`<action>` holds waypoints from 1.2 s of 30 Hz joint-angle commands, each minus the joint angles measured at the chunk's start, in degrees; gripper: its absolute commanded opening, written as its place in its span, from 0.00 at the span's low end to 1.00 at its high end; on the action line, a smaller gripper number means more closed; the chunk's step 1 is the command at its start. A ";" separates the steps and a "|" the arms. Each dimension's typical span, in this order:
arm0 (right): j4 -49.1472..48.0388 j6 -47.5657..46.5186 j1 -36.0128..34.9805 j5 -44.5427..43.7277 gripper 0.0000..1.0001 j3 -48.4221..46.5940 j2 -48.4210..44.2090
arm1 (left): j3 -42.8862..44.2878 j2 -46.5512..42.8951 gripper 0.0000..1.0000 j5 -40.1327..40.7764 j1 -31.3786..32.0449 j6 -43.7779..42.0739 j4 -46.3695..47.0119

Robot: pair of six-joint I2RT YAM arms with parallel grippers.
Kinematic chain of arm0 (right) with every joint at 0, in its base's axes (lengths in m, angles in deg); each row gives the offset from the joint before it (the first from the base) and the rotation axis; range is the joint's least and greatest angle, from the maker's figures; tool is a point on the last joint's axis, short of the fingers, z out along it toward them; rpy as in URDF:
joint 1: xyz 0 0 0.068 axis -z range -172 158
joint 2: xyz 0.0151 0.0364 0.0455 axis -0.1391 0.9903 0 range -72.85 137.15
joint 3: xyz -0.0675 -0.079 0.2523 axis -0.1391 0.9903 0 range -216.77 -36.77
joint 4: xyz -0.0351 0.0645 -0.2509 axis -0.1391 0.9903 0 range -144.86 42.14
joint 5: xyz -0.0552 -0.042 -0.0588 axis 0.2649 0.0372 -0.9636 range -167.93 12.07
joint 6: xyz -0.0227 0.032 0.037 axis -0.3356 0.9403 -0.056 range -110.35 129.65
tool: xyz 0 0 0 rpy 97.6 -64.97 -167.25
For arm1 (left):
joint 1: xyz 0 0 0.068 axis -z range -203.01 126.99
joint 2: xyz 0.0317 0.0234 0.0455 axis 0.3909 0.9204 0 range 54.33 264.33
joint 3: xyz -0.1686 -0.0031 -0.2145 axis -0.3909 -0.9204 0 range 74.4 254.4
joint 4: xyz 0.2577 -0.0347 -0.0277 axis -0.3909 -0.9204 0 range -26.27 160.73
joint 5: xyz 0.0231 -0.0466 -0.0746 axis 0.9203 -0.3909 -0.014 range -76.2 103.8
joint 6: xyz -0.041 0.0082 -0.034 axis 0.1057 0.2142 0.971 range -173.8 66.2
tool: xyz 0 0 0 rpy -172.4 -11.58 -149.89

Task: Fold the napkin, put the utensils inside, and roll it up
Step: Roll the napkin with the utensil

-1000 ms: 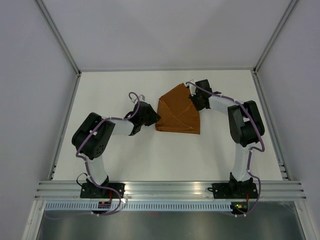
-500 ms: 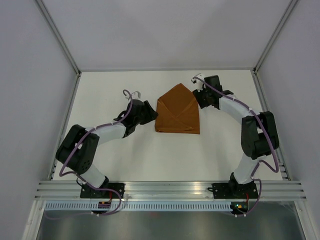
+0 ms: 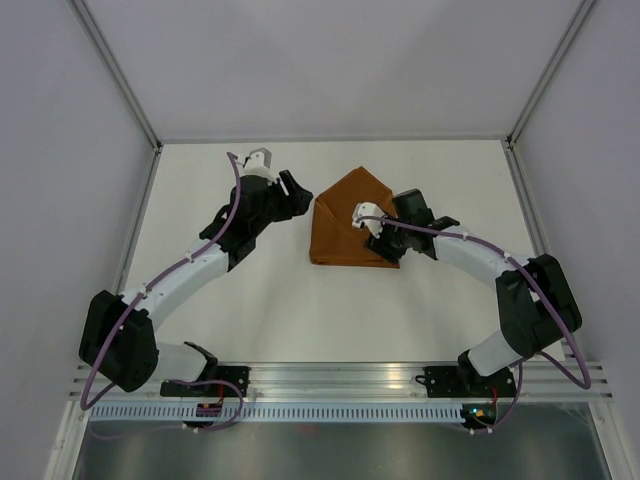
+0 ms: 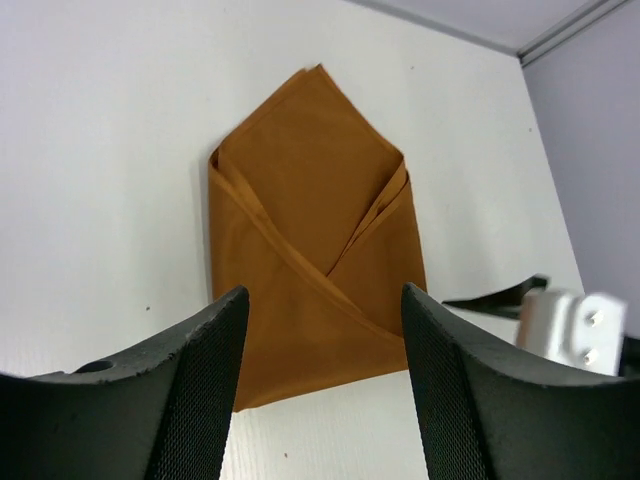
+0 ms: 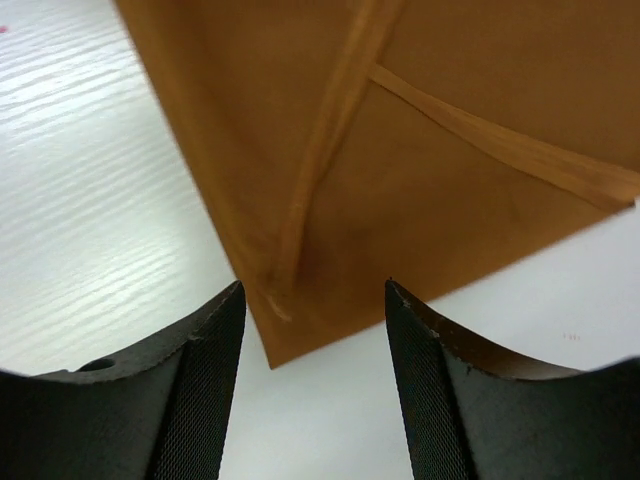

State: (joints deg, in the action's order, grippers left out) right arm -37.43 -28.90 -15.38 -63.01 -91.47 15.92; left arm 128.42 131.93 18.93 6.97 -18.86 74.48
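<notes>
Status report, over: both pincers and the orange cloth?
Rust-orange fabric napkin folded, flat on white table. Left pincer open, off its left edge. Right pincer open, above its near-right corner. No utensil visible.

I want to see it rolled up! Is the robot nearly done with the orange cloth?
Not yet. Done: the rust-orange fabric napkin lies folded, its side flaps crossed below a point. In hand: nothing; the left gripper and right gripper stand open, holding nothing. Left: no knife shows in any view, and the napkin is not rolled.
</notes>
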 commanded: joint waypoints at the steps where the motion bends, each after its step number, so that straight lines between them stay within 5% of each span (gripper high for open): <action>1: -2.58 -7.24 -3.42 3.89 0.64 0.56 -0.62 | 3.37 -2.19 0.68 0.15 -0.09 -4.53 -2.60; 21: -11.97 -9.00 -15.90 -2.07 0.64 5.39 3.77 | 1.79 -2.99 0.70 -0.73 -0.18 -6.81 -1.82; 36: -21.38 -10.67 -16.44 -8.15 0.60 9.26 8.87 | -1.90 -3.16 0.69 -1.70 -0.09 -8.48 -1.20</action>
State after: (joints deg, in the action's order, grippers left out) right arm -56.68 -38.53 -31.77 -70.53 -83.47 23.06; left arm 127.72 130.14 18.16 6.97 -24.58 72.49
